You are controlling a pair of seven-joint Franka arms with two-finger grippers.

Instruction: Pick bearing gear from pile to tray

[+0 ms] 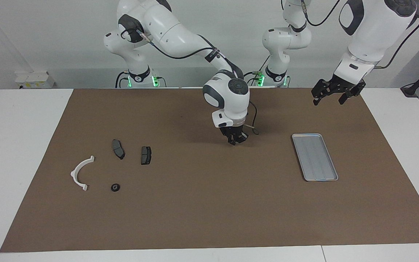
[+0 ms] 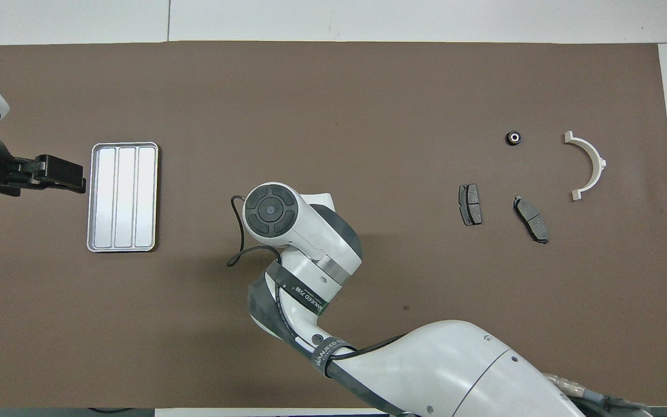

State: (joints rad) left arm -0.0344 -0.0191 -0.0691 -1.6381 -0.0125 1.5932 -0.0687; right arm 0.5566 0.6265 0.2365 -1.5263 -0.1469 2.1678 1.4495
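Note:
The pile lies toward the right arm's end of the table: a white half-ring bracket, two dark grey brake-pad pieces and one small black round bearing gear, also in the overhead view. The silver tray lies empty toward the left arm's end. My right gripper hangs low over the bare mat between pile and tray, fingers close together. I cannot make out anything between them. In the overhead view its own wrist hides it. My left gripper is open and empty, raised beside the tray.
A brown mat covers most of the white table. A black cable loops off the right wrist just above the mat. The right arm's forearm spans the part of the mat nearest the robots.

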